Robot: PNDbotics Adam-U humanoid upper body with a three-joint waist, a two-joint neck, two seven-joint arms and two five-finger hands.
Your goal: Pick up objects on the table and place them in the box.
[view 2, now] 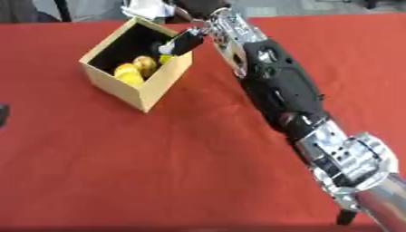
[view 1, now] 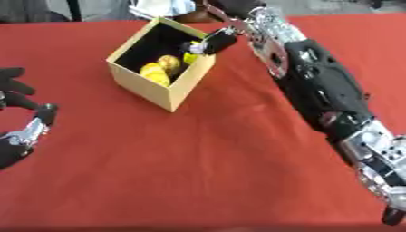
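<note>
red cloth (view 1: 198, 172) covers the table. left hand (view 1: 20, 122) idles at the edge, fingers loosely open. cardboard box (view 1: 142, 86) holds yellow pieces (view 1: 162, 68). right hand (view 1: 215, 41) hangs over the box rim open above something yellow (view 1: 190, 57); placing step, already let go. no readable writing.

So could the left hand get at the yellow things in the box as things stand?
Probably not easily: the left hand rests at the near left edge, well away from the box, and the right hand hangs over its open top above the yellow things.
</note>
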